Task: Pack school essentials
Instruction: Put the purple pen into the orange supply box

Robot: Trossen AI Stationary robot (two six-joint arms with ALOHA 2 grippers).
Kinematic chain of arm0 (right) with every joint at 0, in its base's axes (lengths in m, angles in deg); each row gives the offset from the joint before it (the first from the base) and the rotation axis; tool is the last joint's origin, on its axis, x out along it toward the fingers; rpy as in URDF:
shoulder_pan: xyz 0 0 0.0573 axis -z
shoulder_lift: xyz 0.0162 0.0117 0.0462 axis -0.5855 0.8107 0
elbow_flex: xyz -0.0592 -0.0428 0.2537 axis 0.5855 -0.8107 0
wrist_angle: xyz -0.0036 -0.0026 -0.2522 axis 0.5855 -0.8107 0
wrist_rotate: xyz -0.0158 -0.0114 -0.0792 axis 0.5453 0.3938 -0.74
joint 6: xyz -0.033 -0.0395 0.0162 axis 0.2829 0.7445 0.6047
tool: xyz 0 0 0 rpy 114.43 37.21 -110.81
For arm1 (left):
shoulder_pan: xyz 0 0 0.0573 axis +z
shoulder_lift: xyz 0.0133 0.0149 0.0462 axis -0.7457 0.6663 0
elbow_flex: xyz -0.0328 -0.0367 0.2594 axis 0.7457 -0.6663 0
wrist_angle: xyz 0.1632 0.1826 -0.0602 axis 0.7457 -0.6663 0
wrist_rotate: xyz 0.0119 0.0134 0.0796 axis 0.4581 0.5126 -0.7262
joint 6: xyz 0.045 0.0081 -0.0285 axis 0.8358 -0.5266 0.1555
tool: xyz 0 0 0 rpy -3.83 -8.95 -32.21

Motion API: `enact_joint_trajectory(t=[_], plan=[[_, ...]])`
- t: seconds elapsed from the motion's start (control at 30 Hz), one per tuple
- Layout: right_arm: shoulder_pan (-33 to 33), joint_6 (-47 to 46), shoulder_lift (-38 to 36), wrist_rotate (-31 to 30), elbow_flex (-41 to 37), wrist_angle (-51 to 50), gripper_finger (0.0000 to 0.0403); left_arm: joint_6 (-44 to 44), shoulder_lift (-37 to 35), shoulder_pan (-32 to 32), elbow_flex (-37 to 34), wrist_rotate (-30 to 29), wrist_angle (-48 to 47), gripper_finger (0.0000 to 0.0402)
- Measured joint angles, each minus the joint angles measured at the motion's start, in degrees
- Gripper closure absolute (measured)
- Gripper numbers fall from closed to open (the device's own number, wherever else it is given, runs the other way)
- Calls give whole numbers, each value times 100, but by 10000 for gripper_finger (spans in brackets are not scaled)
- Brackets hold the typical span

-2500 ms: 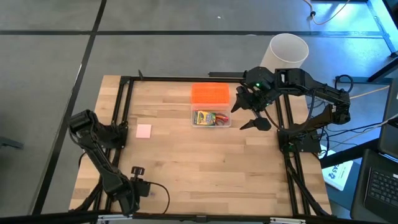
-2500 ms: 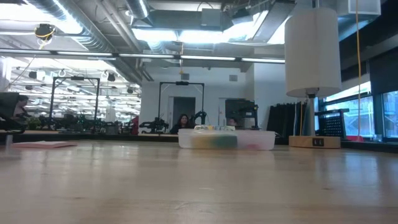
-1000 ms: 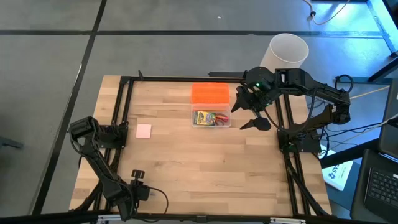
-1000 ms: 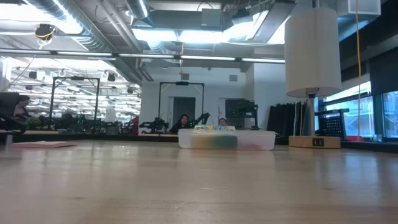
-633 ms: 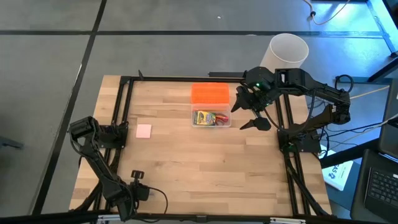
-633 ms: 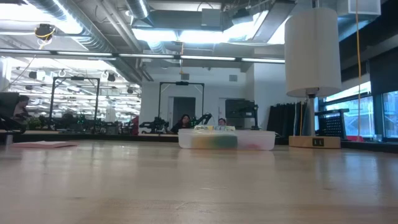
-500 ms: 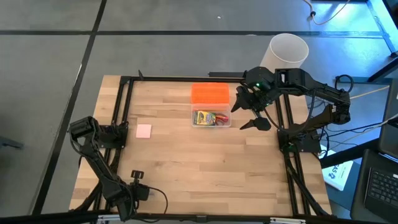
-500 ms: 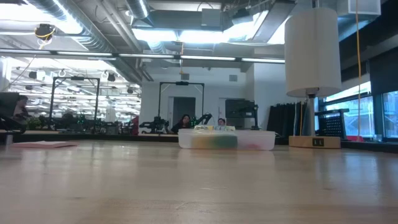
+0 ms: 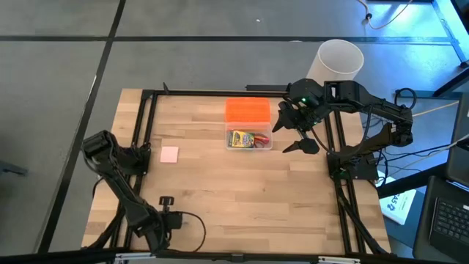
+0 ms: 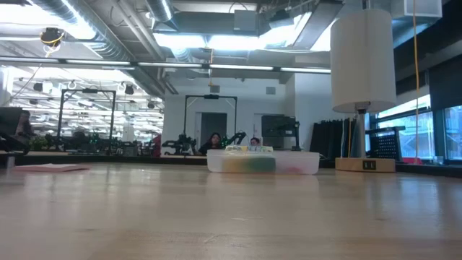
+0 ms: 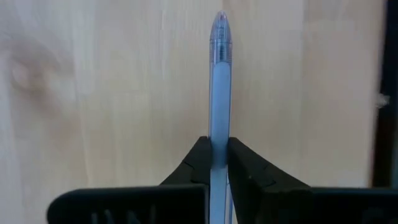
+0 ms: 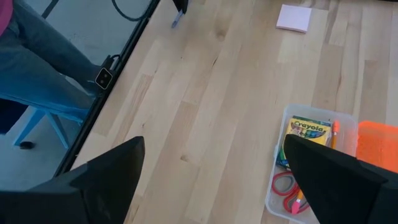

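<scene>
A pale blue-purple pen (image 11: pixel 219 87) sticks out from between the fingers of my left gripper (image 11: pixel 219 146), which is shut on it near the table's front left (image 9: pixel 165 201). A pink pad (image 9: pixel 169 154) lies flat on the wood at the left. The clear box (image 9: pixel 249 139) holds the yellow-green crayon box (image 12: pixel 309 132), red-handled scissors (image 12: pixel 287 186) and an orange pencil. Its orange lid (image 9: pixel 248 111) lies just behind it. My right gripper (image 9: pixel 289 136) hangs open, high beside the box's right side, with nothing between its fingers. My left gripper pinches the pen's barrel (image 11: pixel 219 140) between its two fingers (image 11: pixel 198 163), one on each side. The fingers come steeply from above. The pen's capped end (image 11: pixel 221 25) reaches out ahead over the wood. Whether the pen is clear of the table, I cannot tell.
A tall white cylinder (image 9: pixel 341 59) stands beyond the table's far right corner. A black frame (image 9: pixel 146 132) runs along the table's left, far and right sides. A person's leg and a blue stool (image 12: pixel 37 81) are beside the table's front edge.
My left gripper has moved a little toward the table's right edge and away from the front edge. The right arm and the box have kept still.
</scene>
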Motion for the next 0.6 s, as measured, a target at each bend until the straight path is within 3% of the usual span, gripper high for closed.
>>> enact_joint_trajectory(t=[0.3,0.6], plan=[[0,0,-21,-2,0,-172,18,476,-704,637,4,-27,-47,376],[1,6,-315,-8,0,-366,18,1922,-1609,2024,14,-17,-61,371]])
